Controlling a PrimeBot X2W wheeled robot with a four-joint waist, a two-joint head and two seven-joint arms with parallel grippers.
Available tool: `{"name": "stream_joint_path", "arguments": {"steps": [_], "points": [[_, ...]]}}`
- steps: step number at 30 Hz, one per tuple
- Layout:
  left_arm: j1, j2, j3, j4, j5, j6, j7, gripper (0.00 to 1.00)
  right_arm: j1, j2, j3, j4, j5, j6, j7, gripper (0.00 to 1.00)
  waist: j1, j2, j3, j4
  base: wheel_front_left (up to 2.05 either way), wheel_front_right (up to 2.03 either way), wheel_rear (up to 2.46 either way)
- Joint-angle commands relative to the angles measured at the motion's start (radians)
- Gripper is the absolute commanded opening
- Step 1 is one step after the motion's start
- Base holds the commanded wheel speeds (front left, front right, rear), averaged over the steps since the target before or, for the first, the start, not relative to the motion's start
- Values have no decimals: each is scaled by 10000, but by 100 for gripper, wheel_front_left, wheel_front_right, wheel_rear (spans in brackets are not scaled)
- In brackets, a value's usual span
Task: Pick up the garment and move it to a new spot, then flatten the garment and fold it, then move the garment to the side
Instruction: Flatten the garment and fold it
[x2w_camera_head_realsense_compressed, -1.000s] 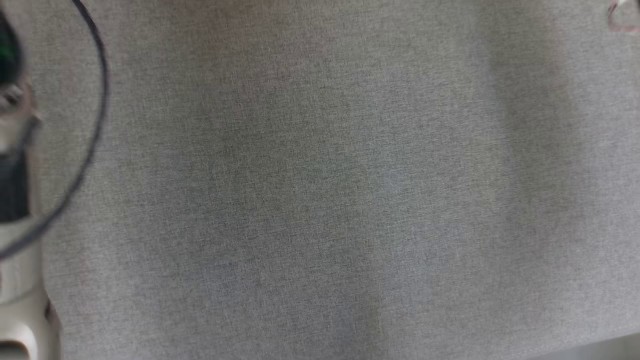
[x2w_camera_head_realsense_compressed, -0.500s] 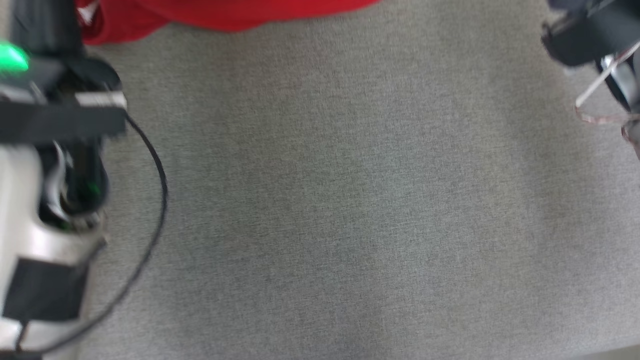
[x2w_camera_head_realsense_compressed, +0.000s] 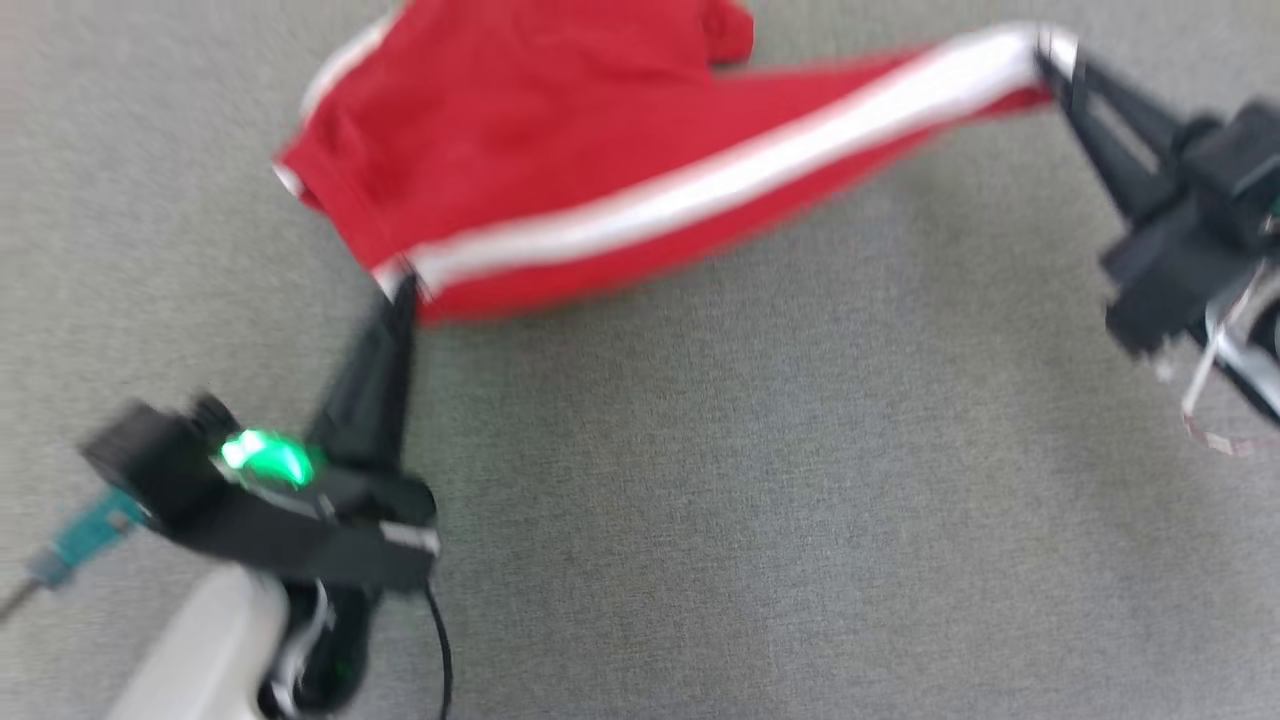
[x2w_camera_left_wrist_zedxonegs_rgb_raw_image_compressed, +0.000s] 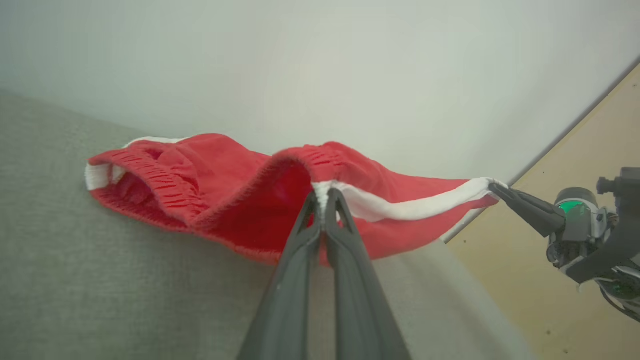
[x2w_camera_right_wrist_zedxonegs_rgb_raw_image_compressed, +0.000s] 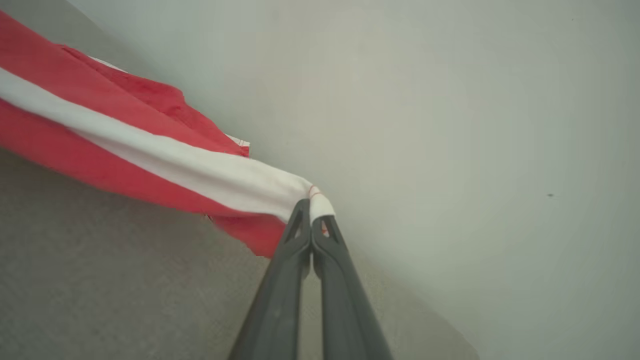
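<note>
grey surface (x2w_camera_head_realsense_compressed: 720, 520): one red garment (x2w_camera_head_realsense_compressed: 540, 150), two hands; left hand (x2w_camera_head_realsense_compressed: 405, 287) and right hand (x2w_camera_head_realsense_compressed: 1052, 58) each clamped on it

Head view blurred throughout: garment (x2w_camera_head_realsense_compressed: 560, 150) edges and white stripe smeared, fold detail unreadable. Its top is cut by the upper edge there; in right wrist view it runs off the left edge. Also in head view, right tool (x2w_camera_head_realsense_compressed: 1052, 62) housing clipped at the right edge, left forearm (x2w_camera_head_realsense_compressed: 200, 650) at the bottom. Cloth nipped inside right tool and left tool (x2w_camera_head_realsense_compressed: 405, 288) tips hidden, can't tell how much.
</note>
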Motion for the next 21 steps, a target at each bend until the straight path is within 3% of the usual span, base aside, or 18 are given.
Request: {"name": "stream_joint_path", "arguments": {"steps": [1, 12, 21], "points": [[279, 150, -169, 17, 11, 6, -32, 0, 358, -177, -3, -158, 188, -25, 160, 0, 1, 0, -753, 200, 0, 0, 0], [2072, 680, -2004, 671, 211, 8, -32, 0, 4131, -1263, -795, -1806, 1719, -25, 2421, 0, 1, 0, -2358, 356, 0, 0, 0], [2997, 888, -3035, 1258, 21, 7, -32, 0, 7182, -911, -1951, -2518, 3018, -25, 4458, 0, 1, 0, -3324, 292, 0, 0, 0]]}}
